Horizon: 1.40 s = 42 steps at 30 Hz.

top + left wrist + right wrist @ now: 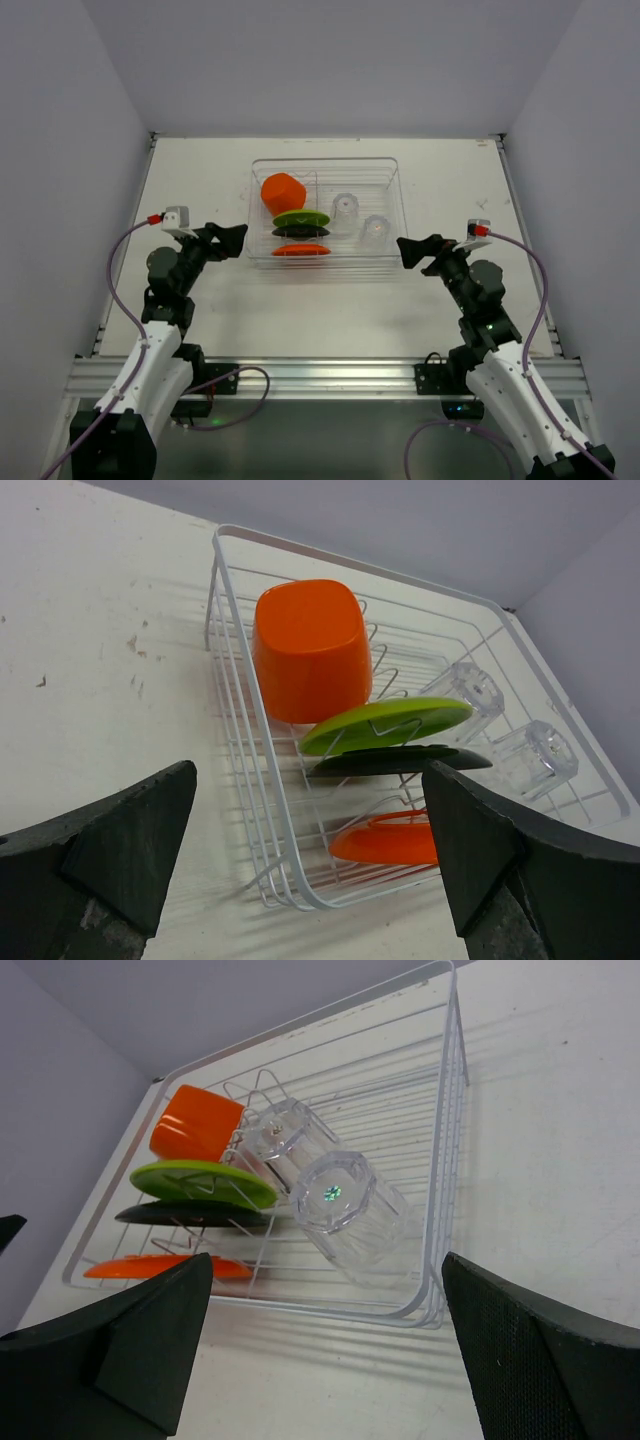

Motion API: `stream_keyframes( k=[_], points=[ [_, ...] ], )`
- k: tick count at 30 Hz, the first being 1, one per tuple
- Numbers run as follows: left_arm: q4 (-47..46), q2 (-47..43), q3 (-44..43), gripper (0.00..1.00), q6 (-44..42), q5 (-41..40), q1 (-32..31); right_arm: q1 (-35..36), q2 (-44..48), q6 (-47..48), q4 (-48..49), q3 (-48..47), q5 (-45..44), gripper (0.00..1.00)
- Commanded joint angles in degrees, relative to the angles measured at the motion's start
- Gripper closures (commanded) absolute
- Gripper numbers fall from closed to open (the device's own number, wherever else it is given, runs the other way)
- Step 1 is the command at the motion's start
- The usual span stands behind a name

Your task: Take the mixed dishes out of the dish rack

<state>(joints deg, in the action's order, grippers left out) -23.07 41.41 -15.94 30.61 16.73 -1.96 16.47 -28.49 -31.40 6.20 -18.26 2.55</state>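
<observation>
The wire dish rack [325, 161] holds an orange faceted cup [282, 191] and three plates on edge: lime-green [301, 218], black [300, 232] and orange [300, 250]. Two clear tumblers [345, 209] [375, 229] stand to their right. My left gripper [232, 240] hovers open just off the rack's left front corner. Its wrist view shows the cup [308, 650] and orange plate [385, 842] ahead of the empty jaws [308, 780]. My right gripper [410, 250] is open off the right front corner, with the nearer tumbler [345, 1210] beyond its jaws [326, 1270].
The rack sits mid-table on a white tabletop [200, 170] enclosed by grey walls on three sides. An aluminium rail [320, 375] with both arm bases runs along the near edge. Bare table lies left, right and in front of the rack.
</observation>
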Motion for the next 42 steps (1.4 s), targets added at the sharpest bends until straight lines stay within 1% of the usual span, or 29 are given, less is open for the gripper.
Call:
stream_keyframes(
  k=[1, 12, 17, 23, 27, 29, 33, 36, 37, 39, 40, 41, 42],
  points=[
    [-2.6, 0.3, 0.4, 0.00, -1.0, 0.7, -0.3, -0.1, -0.2, -0.2, 3.2, -0.5, -0.4, 0.01],
    [-2.8, 1.0, 0.5, 0.00, -1.0, 0.4, -0.3, -0.1, -0.3, -0.4, 3.5, -0.5, 0.3, 0.01],
    [-2.8, 1.0, 0.6, 0.00, -1.0, 0.1, -0.3, -0.1, -1.2, -0.2, 2.8, -1.1, -0.9, 0.01],
    [-2.2, 0.7, 0.5, 0.00, -1.1, -0.6, -0.2, -0.1, -3.7, 0.0, 0.9, -3.8, 0.0, 0.01],
    [-1.6, 0.1, 0.3, 0.00, -1.3, -1.1, -0.2, -0.1, -6.0, -0.2, -2.9, -7.3, 0.1, 0.01],
    [-1.0, -0.2, 0.0, 0.00, -1.3, -1.5, -0.2, 0.0, -7.8, -0.5, -5.3, -10.1, 0.4, 0.01],
    [-0.7, 0.2, -0.2, 0.00, -1.3, -1.8, -0.3, 1.5, -15.5, -0.8, -10.8, -16.4, -0.3, 0.01],
    [0.0, 1.0, -0.8, 0.00, -1.3, -2.0, -0.3, 5.1, -20.6, -0.9, -15.1, -23.7, -2.5, 0.01],
    [0.0, 1.1, -0.8, 0.00, -1.3, -2.1, -0.2, 6.1, -22.2, -0.9, -16.6, -25.7, -4.4, 0.01],
    [0.2, 1.5, -1.0, 0.00, -1.3, -2.1, -0.3, 8.3, -25.6, -1.5, -22.6, -29.9, -7.6, 0.01],
    [0.2, 1.6, -1.0, 0.00, -1.3, -2.1, -0.3, 9.7, -29.7, -1.7, -25.2, -34.9, -8.6, 0.01],
    [0.2, 1.6, -1.0, 0.00, -1.3, -2.1, -0.3, 10.3, -31.6, -2.3, -29.7, -37.4, -10.4, 0.01],
    [0.2, 1.6, -1.0, 0.00, -1.3, -2.1, -0.3, 10.9, -33.5, -2.8, -31.8, -41.9, -11.1, 0.01]
  ],
)
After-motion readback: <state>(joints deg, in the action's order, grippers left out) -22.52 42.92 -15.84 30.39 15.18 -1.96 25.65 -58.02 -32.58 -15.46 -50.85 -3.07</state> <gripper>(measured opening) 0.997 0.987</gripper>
